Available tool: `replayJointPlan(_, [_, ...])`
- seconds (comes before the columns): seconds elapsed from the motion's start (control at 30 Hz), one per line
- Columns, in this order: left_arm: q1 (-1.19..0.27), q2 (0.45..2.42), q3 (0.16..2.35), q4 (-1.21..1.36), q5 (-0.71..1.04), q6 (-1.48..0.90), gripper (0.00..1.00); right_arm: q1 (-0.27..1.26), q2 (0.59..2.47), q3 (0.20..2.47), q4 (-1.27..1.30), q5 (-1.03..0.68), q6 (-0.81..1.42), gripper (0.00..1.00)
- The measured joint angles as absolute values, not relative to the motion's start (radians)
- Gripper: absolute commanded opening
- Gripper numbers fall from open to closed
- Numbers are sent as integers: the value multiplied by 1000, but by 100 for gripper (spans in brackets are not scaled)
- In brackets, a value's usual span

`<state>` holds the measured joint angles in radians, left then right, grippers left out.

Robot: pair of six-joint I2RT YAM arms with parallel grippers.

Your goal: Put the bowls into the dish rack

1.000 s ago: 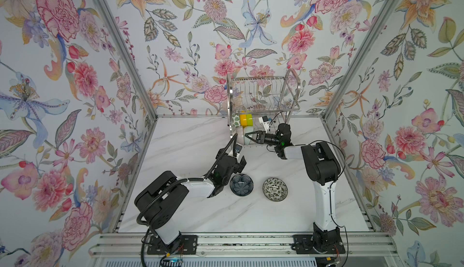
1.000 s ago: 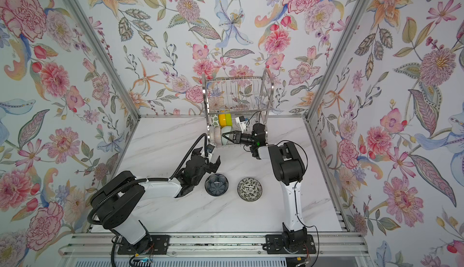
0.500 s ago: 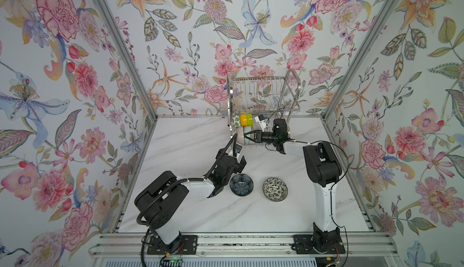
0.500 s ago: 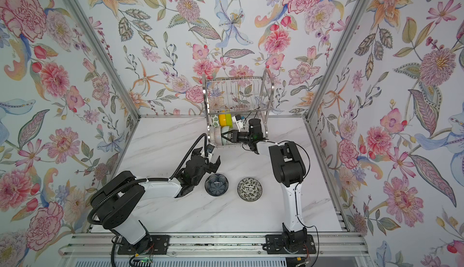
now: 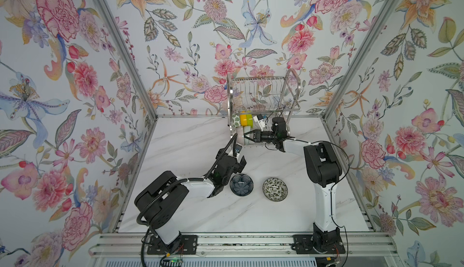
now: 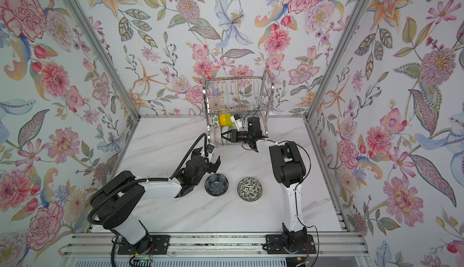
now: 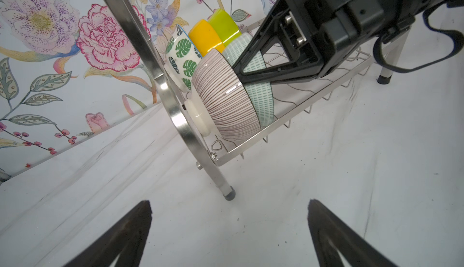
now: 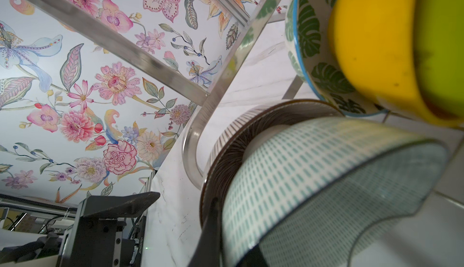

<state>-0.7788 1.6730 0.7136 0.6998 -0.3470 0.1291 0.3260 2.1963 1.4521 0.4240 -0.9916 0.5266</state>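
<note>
Right gripper (image 5: 247, 135) wrist end swung toward 12 o'clock, clamped on pale green bowl (image 7: 261, 95) rim in dish rack (image 7: 175, 117), left gripper (image 5: 239, 155) spread, empty.

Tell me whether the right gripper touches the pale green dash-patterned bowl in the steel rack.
Touching. The left wrist view shows the right gripper clamped on the rim of the pale green bowl.
</note>
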Motion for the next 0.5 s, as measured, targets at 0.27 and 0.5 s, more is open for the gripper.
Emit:
replayJointPlan(0.27, [-779,1673,714,700,-347,129,99,326,2189,1454,389,-983,527,14])
replayJointPlan(0.5, [-779,1673,714,699,-347,129,99,326,2186,1454,361,-976,527,17])
